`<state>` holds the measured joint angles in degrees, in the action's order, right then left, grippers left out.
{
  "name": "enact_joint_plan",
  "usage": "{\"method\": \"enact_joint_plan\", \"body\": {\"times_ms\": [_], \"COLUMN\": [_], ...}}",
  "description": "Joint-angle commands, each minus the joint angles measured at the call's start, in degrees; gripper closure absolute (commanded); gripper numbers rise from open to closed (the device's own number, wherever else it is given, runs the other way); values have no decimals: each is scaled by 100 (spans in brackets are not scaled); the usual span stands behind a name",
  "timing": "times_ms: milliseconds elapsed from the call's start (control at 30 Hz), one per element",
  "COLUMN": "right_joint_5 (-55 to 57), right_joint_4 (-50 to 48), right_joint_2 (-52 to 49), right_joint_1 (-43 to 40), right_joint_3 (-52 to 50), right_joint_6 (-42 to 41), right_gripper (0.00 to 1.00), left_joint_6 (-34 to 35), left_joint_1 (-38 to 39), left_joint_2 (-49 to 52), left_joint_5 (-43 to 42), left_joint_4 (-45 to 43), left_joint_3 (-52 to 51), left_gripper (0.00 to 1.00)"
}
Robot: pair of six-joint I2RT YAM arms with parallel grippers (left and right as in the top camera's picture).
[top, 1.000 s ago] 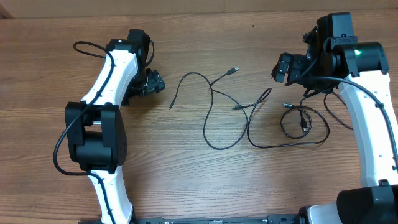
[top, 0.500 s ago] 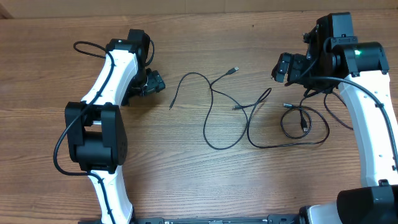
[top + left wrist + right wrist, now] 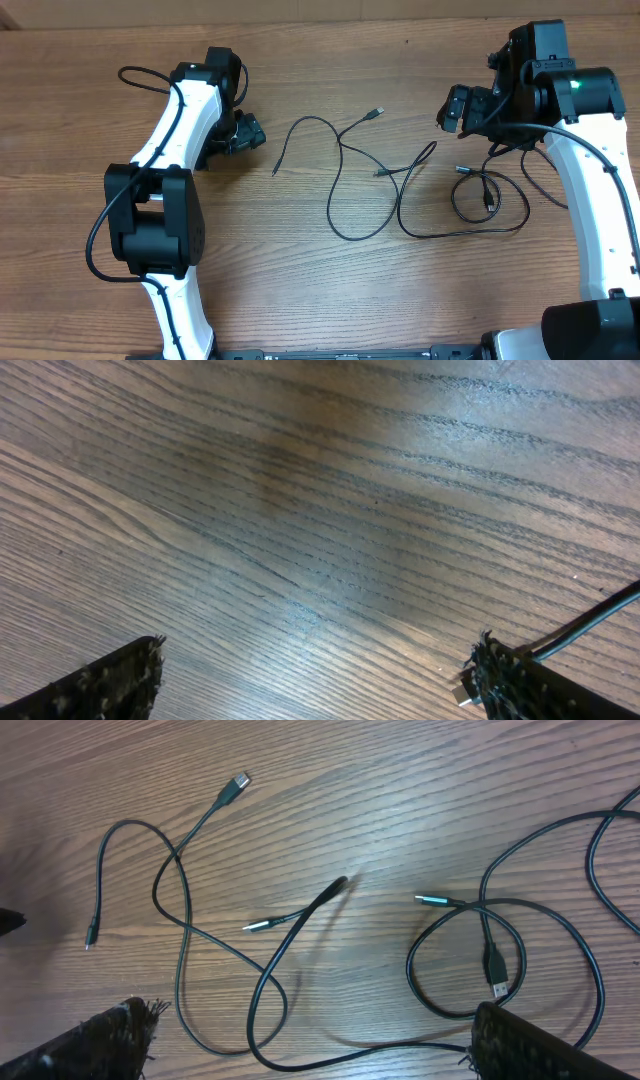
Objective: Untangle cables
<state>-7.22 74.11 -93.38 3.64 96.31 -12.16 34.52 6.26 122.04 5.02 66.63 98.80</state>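
Cables, three, between gaping left hand and right hand

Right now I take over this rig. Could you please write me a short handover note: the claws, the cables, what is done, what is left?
Left claw: open, empty, low over the table.
Right claw: open, empty, above the cables.
Thin black flexible cables: loose on the brown wooden table between the two claws. The long curves cross in the middle, and a small loop lies near the right arm.
Done: the cables are spread out in open curves; I see no tight knot.
Left: pull the crossing strands apart and open the loop.
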Motion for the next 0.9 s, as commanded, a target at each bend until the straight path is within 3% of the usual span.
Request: {"method": "enact_joint_plan", "body": {"times_ms": [0, 233, 533, 867], "right_joint_5": [-17, -144, -1270, -986], "right_joint_4": [-39, -33, -319, -299], "right_joint_2": [-28, -31, -28, -31], "right_joint_1": [2, 4, 28, 581], "right_joint_3": [-46, -46, -46, -66], "right_joint_6": [-24, -26, -20, 345], "right_gripper": [0, 0, 0, 11], "left_joint_6": [17, 17, 17, 17], "left_joint_1": [13, 13, 13, 13], "left_joint_2": [48, 48, 48, 48], "left_joint_5": [96, 96, 96, 96], "left_joint_4": [-4, -4, -4, -4], "left_joint_3": [-39, -39, -42, -42], "left_gripper": [1, 0, 0, 0]}}
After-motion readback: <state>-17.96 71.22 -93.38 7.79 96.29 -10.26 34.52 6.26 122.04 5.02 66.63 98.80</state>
